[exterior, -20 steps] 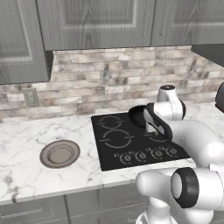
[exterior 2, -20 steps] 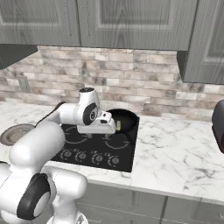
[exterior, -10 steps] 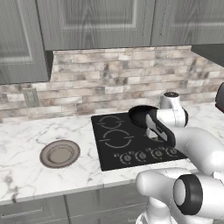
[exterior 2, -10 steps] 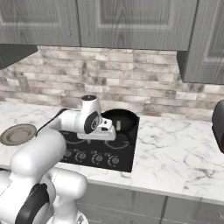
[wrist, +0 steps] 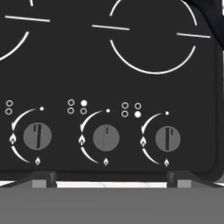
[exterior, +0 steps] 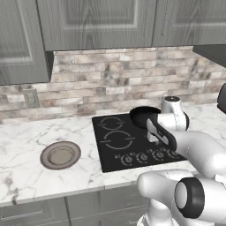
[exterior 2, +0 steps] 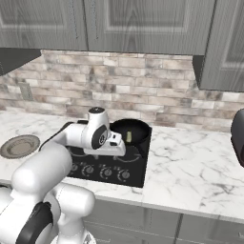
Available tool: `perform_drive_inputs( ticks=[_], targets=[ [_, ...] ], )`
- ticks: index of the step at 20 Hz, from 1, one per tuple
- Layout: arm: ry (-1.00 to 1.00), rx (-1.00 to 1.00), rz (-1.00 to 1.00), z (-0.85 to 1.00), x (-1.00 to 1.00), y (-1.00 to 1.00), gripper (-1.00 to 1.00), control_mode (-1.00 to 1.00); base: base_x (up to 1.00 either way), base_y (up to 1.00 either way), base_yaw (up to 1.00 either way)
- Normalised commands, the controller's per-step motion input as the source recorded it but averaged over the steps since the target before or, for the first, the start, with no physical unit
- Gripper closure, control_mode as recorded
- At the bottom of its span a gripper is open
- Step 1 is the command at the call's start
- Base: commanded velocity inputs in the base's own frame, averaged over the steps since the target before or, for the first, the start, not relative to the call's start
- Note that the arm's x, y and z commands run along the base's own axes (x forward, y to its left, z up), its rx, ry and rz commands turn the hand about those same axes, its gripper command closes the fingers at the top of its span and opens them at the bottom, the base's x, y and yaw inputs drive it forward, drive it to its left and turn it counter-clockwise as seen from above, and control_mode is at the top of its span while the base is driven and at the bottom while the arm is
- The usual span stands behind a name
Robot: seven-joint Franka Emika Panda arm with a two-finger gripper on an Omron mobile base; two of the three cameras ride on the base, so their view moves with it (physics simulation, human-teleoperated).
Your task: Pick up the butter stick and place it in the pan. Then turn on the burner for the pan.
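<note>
Small pale yellow butter stick (exterior 2: 129, 137) sits inside the round black frying pan (exterior 2: 130, 130) on the rear right ring. The end effector (wrist: 109, 177) hangs spread wide and empty over the row of grey round knobs (wrist: 106, 138). Risk is it grabs the wrong knob, since they all look alike, and lights a bare ring.

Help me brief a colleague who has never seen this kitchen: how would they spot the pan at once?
Find the flat black glass cooktop set into the white marble counter, below the brick backsplash. The round shallow black frying pan sits on the cooktop's rear ring on the robot's right. Unlike the grey-brown round plate on the marble, it is dark inside and holds a small pale yellow-olive butter stick.
</note>
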Motion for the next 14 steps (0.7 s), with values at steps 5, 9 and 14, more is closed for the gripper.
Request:
perform_drive_inputs(
  ticks=[5,9,14],
  targets=[
    [0.0,0.0,0.02,-0.15,0.0,0.03,-1.0,-1.0,0.0,0.0,0.0],
    [0.0,0.0,0.03,-0.21,0.0,0.01,-1.0,-1.0,0.0,0.0,0.0],
    [0.0,0.0,0.05,-0.21,0.0,0.01,-1.0,-1.0,0.0,0.0,0.0]
  ],
)
